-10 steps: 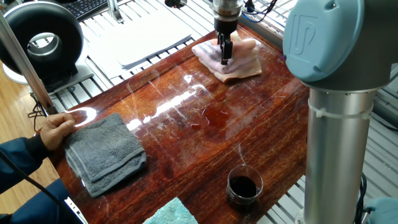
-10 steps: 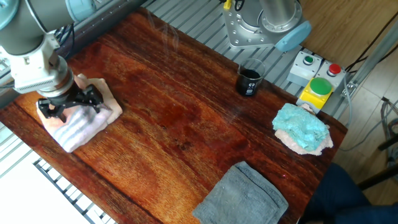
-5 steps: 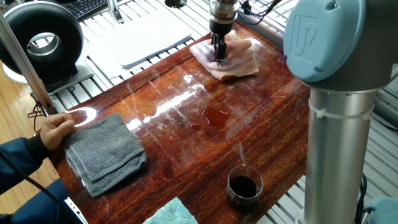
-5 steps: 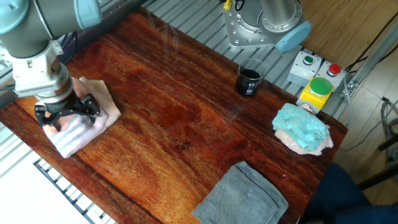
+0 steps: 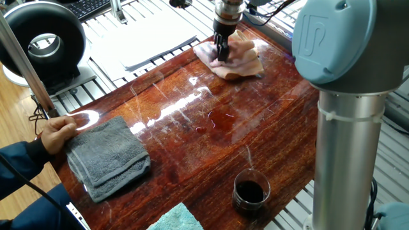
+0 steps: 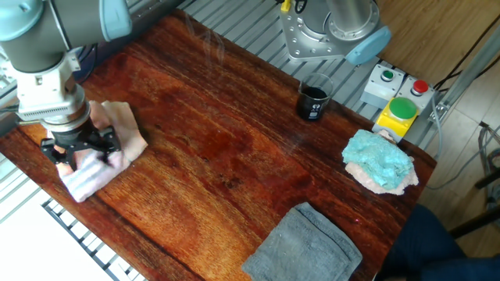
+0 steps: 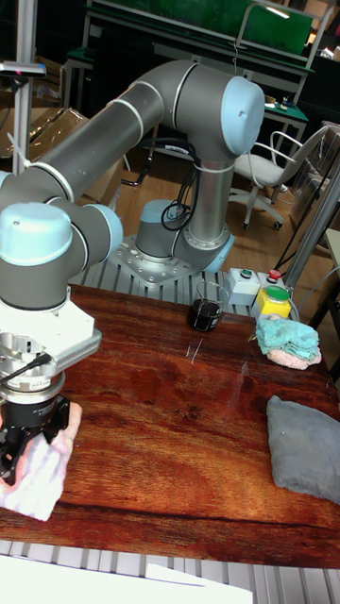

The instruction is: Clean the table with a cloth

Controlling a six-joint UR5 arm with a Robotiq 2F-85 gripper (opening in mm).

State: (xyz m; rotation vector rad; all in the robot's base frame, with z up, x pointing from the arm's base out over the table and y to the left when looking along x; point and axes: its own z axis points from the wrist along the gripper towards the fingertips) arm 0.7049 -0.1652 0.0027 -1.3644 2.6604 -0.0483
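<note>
Pale pink-peach striped cloth (image 6: 98, 156), bunched at corner of glossy reddish-brown wood table (image 6: 234, 140), clamped by black two-finger gripper (image 6: 78, 150): recommend firm grip w/ steady downward press, sweep toward dark spill (image 5: 220, 119) mid-table.

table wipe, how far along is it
Early stage. Done: the gripper has reached the small pale pink striped cloth at one corner of the glossy reddish-brown wooden table. In hand: its jaws press into the bunched cloth; whether they are closed on it is unclear. Left: the dark liquid puddle mid-table sits unwiped, well away from the cloth.
</note>
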